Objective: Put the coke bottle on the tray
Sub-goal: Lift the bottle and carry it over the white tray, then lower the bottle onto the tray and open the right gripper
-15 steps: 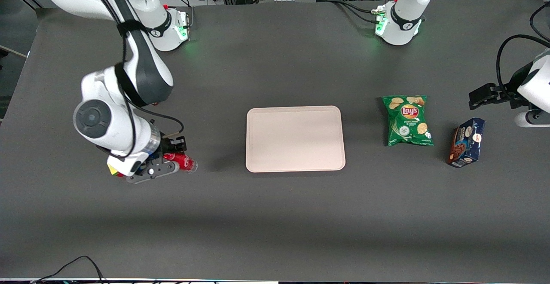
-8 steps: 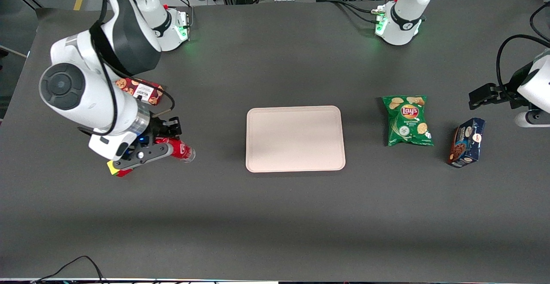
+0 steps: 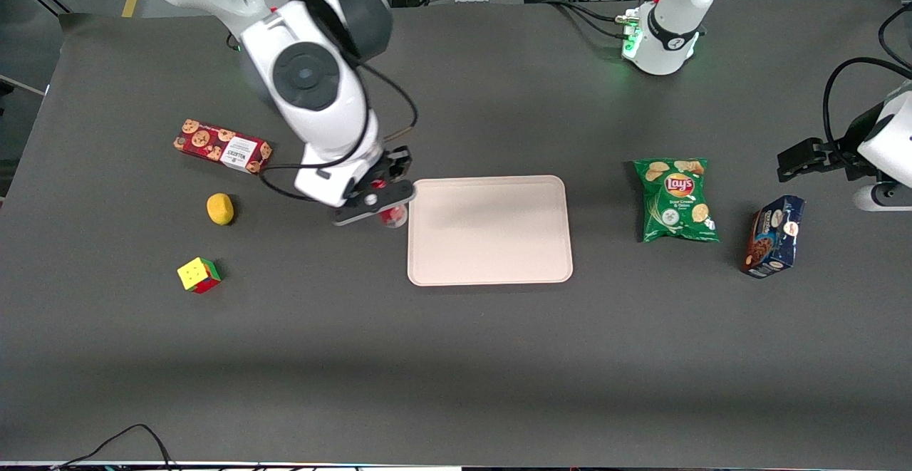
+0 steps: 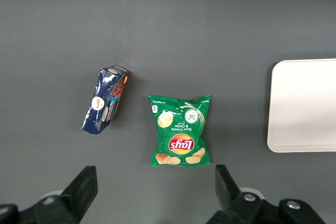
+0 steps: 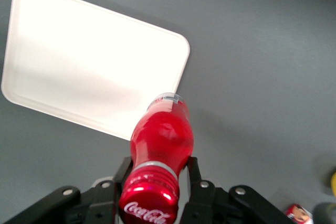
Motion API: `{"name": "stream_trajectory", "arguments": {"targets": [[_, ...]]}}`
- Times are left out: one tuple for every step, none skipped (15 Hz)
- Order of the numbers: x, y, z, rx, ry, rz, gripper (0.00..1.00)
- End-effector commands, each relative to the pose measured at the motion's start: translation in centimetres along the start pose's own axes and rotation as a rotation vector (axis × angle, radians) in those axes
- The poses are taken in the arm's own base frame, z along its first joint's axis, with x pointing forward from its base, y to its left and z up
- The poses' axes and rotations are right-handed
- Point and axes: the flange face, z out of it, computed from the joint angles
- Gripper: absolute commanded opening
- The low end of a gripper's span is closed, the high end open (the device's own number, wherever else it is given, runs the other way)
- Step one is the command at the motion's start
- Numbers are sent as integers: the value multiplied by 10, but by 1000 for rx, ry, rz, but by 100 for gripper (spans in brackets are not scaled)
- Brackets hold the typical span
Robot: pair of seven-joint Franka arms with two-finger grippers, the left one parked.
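Observation:
My right gripper [image 3: 377, 204] is shut on the coke bottle [image 3: 392, 216] and holds it in the air beside the tray's edge that faces the working arm's end. In the right wrist view the bottle [image 5: 160, 145] hangs between my fingers [image 5: 195, 174], red cap toward the camera, clear base pointing down toward the tray [image 5: 89, 61]. The pale pinkish-beige tray [image 3: 490, 230] lies flat in the middle of the table with nothing on it. In the front view most of the bottle is hidden by the gripper.
Toward the working arm's end lie a red cookie box [image 3: 222, 147], a yellow lemon [image 3: 220, 209] and a puzzle cube [image 3: 199, 274]. Toward the parked arm's end lie a green chips bag [image 3: 676, 199] and a dark blue box [image 3: 773, 236].
My gripper has lifted the coke bottle from beside the puzzle cube and carried it toward the tray, up to its edge. The cookie box, lemon and cube are now uncovered.

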Motion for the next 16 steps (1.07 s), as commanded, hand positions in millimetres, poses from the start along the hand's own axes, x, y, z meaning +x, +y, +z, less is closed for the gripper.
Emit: {"name": "stream_trajectory", "arguments": {"targets": [[12,-21,22,38,0,23,0],[18,-23,34,40,3,19,0],[23,-28,50,39,3,12,0],[29,-30,66,38,3,10,0],[35,-33,83,35,2,7,0],[40,-34,98,30,4,8,0],[45,-34,113,27,0,10,0],[48,-35,125,25,-2,11,0],[50,-35,133,23,-7,18,0],[52,-35,138,23,-5,19,0],[53,-36,145,22,-8,20,0],[54,-36,156,18,-21,21,0],[54,-36,162,14,-30,20,0],[55,-36,163,14,-30,18,0],[55,-36,164,14,-31,18,0],[55,-36,167,13,-34,18,0]]}}
